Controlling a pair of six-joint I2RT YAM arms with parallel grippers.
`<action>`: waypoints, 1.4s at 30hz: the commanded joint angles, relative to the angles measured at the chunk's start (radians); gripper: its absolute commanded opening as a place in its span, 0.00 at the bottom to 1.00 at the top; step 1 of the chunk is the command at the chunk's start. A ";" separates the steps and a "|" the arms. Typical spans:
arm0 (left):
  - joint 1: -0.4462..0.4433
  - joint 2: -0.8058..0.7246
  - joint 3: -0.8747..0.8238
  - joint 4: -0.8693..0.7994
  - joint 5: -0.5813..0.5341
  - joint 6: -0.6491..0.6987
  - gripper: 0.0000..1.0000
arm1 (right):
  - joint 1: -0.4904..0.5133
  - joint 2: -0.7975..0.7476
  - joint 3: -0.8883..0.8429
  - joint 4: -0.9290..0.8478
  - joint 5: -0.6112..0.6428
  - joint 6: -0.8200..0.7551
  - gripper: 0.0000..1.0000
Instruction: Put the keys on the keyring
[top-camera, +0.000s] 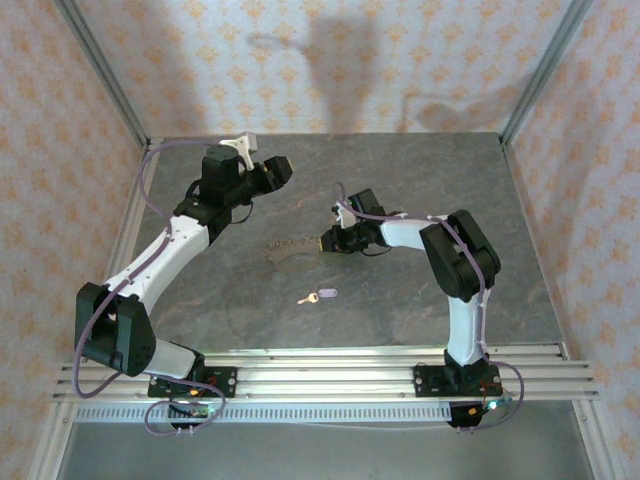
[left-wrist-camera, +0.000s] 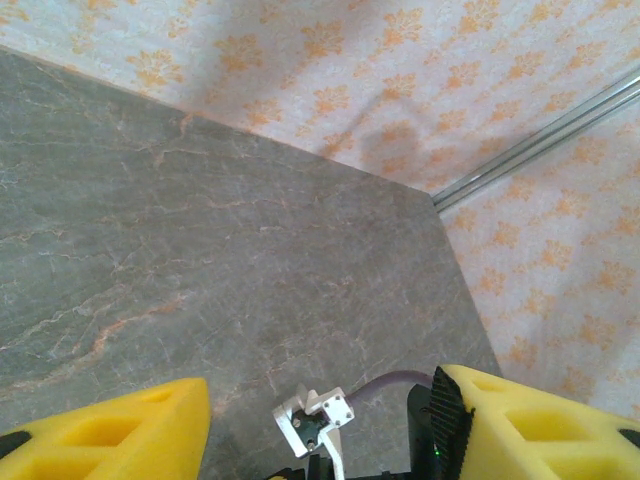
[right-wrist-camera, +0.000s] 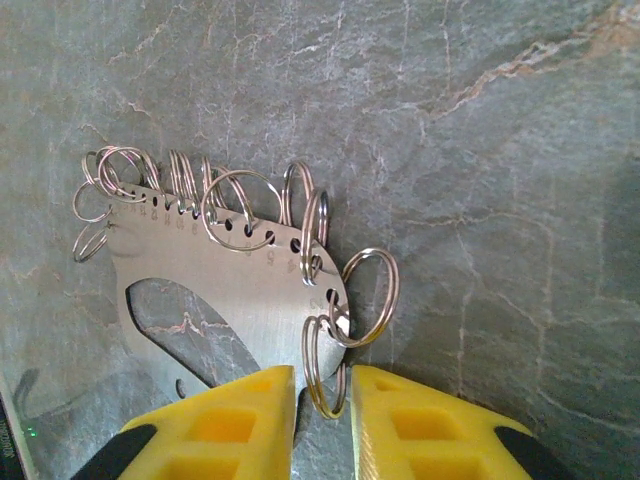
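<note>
The keyring (top-camera: 290, 250) lies mid-table; in the right wrist view it is a flat metal plate (right-wrist-camera: 240, 290) with a cut-out and several split rings hooked through holes along its edge. My right gripper (top-camera: 326, 242) sits at its right end, and its yellow fingers (right-wrist-camera: 230, 420) are nearly together around one split ring (right-wrist-camera: 325, 375) hanging off the plate's tip. The key (top-camera: 322, 296), with a lilac tag beside its brass head, lies flat on the table just in front of the ring, apart from both grippers. My left gripper (top-camera: 270, 172) hovers behind and to the left, open and holding nothing (left-wrist-camera: 322, 385).
The grey stone-pattern table (top-camera: 420, 180) is enclosed by patterned walls with metal corner posts (top-camera: 535, 70). An aluminium rail (top-camera: 330, 375) carries both arm bases at the near edge. A white bracket and purple cable (left-wrist-camera: 315, 420) show between the left fingers.
</note>
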 joint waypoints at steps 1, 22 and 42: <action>-0.007 0.011 0.005 0.027 0.018 0.000 0.62 | -0.001 -0.029 -0.019 0.003 0.051 0.003 0.23; -0.010 0.015 0.007 0.029 0.024 0.004 0.62 | -0.019 -0.046 -0.016 0.002 0.072 0.009 0.19; -0.010 0.028 0.012 0.035 0.026 0.003 0.62 | -0.004 -0.033 0.010 0.003 0.032 0.011 0.21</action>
